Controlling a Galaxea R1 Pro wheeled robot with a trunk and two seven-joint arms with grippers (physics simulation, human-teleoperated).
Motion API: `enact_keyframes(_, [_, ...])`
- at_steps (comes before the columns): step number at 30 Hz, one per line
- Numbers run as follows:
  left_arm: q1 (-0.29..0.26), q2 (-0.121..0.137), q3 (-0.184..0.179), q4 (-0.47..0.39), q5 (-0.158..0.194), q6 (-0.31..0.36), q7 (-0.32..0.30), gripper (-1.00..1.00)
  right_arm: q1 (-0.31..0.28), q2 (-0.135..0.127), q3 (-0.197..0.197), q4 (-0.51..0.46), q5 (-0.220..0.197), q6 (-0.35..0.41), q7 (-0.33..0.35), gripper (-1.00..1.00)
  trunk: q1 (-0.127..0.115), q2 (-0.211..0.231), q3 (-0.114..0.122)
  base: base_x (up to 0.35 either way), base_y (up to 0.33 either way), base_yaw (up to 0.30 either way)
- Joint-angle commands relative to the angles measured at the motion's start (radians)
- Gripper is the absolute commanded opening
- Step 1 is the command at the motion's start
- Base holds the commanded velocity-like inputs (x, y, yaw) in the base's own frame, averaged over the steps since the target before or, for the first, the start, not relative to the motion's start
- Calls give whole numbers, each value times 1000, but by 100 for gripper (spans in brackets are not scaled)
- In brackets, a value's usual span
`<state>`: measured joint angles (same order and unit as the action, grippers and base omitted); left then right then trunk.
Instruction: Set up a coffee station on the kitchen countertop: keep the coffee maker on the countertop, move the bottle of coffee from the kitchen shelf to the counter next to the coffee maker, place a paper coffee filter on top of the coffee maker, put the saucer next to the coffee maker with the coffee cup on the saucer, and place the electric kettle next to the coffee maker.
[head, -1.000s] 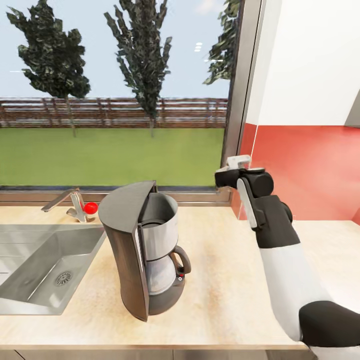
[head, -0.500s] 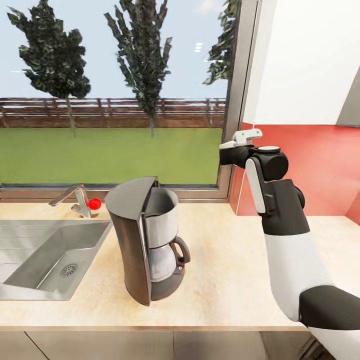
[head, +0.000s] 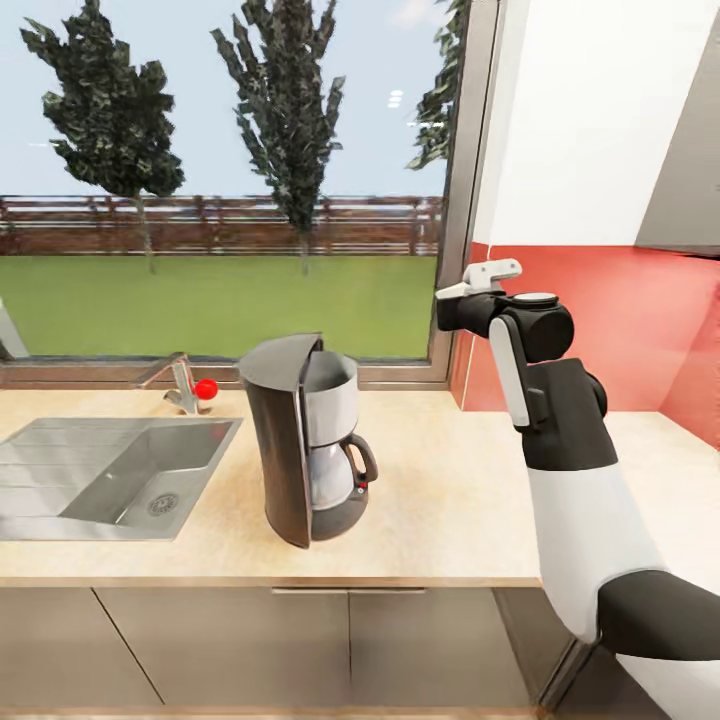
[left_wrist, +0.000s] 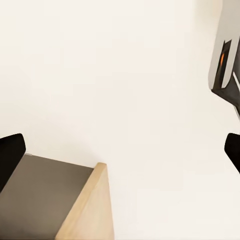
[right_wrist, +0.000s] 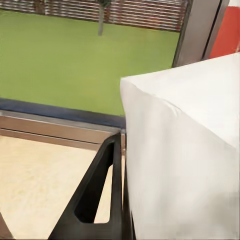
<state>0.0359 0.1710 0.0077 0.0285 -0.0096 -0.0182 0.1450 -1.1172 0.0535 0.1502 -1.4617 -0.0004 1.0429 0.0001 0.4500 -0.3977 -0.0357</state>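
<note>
One right gripper raised over the countertop, fingers closed on one white paper coffee filter. One coffee maker upright mid-counter, beside one sink. Left gripper fingers spread wide, holding nothing.

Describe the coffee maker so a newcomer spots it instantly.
Start at the light wooden countertop under the big window, with the steel sink set into it. Just beside the sink stands the coffee maker: tall, dark curved housing, glass carafe with black handle. Nothing else on the counter is as tall.
</note>
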Motion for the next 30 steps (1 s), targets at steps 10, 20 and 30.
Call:
enact_keyframes(10, [-4,3,1,1,-1,-2,3,100,-18,7,-101,173,-3,4,-6,-100,0,-2,-2,-337,0,0])
enact_keyframes(20, [-2,0,-1,2,-1,-2,4,100,-287,8,-199,612,-2,4,-6,-100,0,-2,-2,-336,0,0])
enact_keyframes(30, [-1,-1,-2,3,-1,-6,4,100,-625,16,-199,1150,-3,4,-6,-100,0,-2,-2,-311,0,0])
